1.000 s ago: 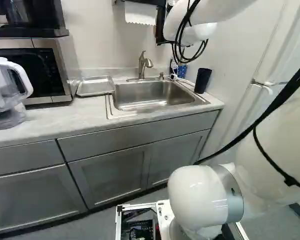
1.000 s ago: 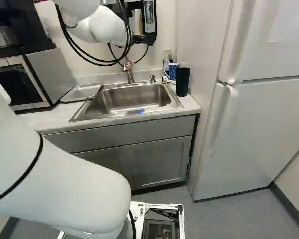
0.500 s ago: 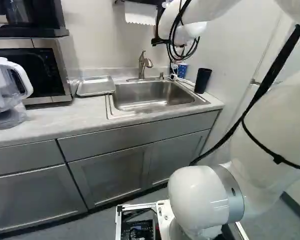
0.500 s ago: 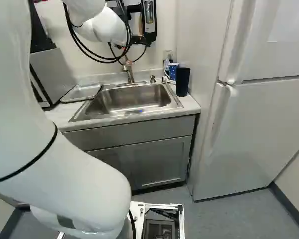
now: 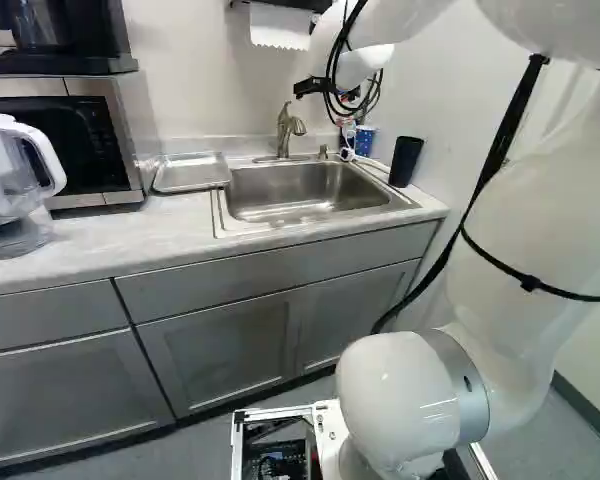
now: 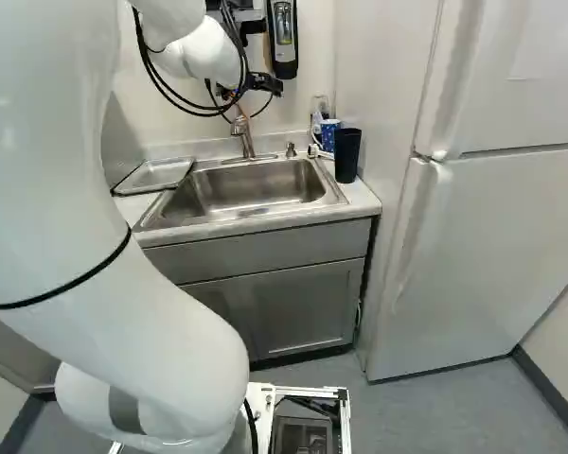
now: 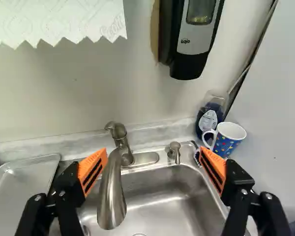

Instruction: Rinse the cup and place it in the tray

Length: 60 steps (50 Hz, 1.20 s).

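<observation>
A pale wall [image 7: 64,98] backs the table [image 5: 90,245], with the sink [image 5: 280,190] let into it near the middle of the left base view. By my reading none of the job is done: the tray [image 5: 190,172] lies left of the sink in that view with no cup in it, and no water shows at the faucet [image 7: 110,191]. Two things could be my cup — the spotted mug [image 7: 226,141], upright by the sink's far right corner in the left base view, and the dark tumbler [image 6: 347,156], standing right of the sink in the right base view. I can't tell which is meant. My hand [image 7: 155,158] is spread wide and holds nothing. Everything remains, I judge — grasping, rinsing, then setting down in the tray.
</observation>
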### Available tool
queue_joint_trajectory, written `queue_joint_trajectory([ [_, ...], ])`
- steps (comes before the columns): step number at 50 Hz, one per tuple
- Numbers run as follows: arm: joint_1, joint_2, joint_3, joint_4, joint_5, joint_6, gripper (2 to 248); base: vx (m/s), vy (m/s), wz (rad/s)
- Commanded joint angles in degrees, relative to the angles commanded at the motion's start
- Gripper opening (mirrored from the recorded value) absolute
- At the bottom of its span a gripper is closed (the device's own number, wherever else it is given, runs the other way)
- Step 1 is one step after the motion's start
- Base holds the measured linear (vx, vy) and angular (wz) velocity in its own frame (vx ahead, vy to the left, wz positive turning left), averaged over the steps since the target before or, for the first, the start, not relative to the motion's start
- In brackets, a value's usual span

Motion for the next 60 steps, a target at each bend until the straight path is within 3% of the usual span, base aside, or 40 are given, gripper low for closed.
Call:
queue_joint_trajectory([
  [31, 1.71, -7.41, -7.71, 0.0, -6.38, 0.0, 247, 0.0, 0.0, 0.0],
  [60, 1.94, -10.11, -10.64, 0.0, -9.16, 0.0, 247, 0.0, 0.0, 0.0],
])
